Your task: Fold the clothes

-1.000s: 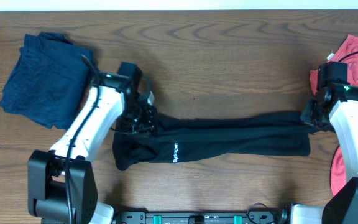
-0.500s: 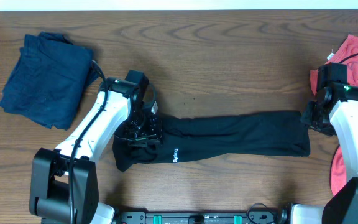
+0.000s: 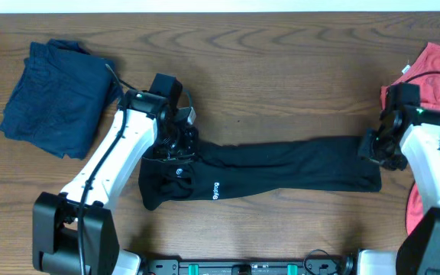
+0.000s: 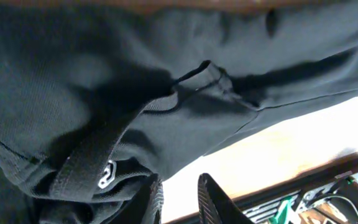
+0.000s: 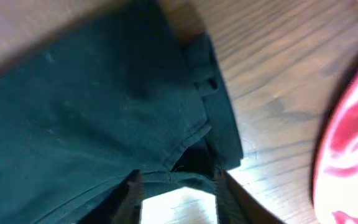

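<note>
Finding the black garment (image 3: 281,164) lying stretched across the middle of the worktop (image 3: 281,61), with its long axis running left to right between the two arms. Placing the left end effector (image 3: 176,147) right over the bunched, wider left end, and the right end effector (image 3: 374,147) at the narrow right end, touching or just above the hem, each sitting nearest its own end. Reading the left fingers (image 4: 213,199) as narrowly parted and pinching nothing, with only bright worktop showing between them. Reading the right fingers (image 5: 227,198) as parted wider, with the stitched edge and a loop lying just ahead, not gripped. Noting a small white round logo (image 4: 106,175) on a band near the left end, and a short white word (image 3: 214,190) beside it, too small for spelling out with confidence. Judging the fold as carrying one end over toward the other along that axis. Noting also the navy-blue garment (image 3: 52,99) at far left and the coral-red garment (image 3: 438,69) at the far right edge.
</note>
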Robot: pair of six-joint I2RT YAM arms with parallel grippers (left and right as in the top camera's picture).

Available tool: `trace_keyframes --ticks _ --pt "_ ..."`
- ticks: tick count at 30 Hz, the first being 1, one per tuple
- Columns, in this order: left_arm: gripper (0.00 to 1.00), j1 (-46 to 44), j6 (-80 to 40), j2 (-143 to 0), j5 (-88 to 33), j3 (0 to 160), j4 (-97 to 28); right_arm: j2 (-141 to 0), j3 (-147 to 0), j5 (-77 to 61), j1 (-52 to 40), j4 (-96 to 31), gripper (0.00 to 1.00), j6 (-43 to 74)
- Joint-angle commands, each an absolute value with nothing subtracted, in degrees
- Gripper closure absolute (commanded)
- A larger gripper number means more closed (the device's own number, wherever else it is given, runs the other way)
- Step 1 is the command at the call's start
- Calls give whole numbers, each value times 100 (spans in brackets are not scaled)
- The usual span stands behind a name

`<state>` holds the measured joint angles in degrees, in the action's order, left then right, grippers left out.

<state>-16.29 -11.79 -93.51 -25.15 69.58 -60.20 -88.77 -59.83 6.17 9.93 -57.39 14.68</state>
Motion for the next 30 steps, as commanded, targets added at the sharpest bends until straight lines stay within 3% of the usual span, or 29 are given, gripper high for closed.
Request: trace_keyframes --ticks 1,4,7,10,14,20,24,27,30 --pt "79 -1649 -1149 -9258 -2502 7000 -5951 -9087 -5671 602 1031 -5564 53 1345" --pt "79 -1649 -1149 -9260 -2484 6788 -5789 -9207 -5498 600 1155 -5319 28 1350" --pt "79 -1649 -1149 -9260 -2488 6624 -5848 -9295 -5356 576 1337 -5186 17 1367" --pt "79 -1649 -1149 -9260 -2486 6534 -5887 -9314 -5137 574 1498 -4963 14 1367" --pt "79 -1649 -1151 -9258 -2488 6525 -5885 -9334 -4722 576 1608 -4436 17 1365" --pt "79 -1647 -1149 -9258 -2488 6525 -5894 -9336 -4106 574 1660 -3367 31 1365" --pt "80 -1640 -1146 -9253 -2484 6532 -5872 -9336 -3994 550 1660 -3098 58 1275" --pt "81 -1599 -1144 -9229 -2484 6576 -5857 -9334 -4021 554 1660 -3079 84 1212" --pt "81 -1498 -1142 -9164 -2484 6641 -5859 -9334 -4128 554 1660 -3100 92 1214"
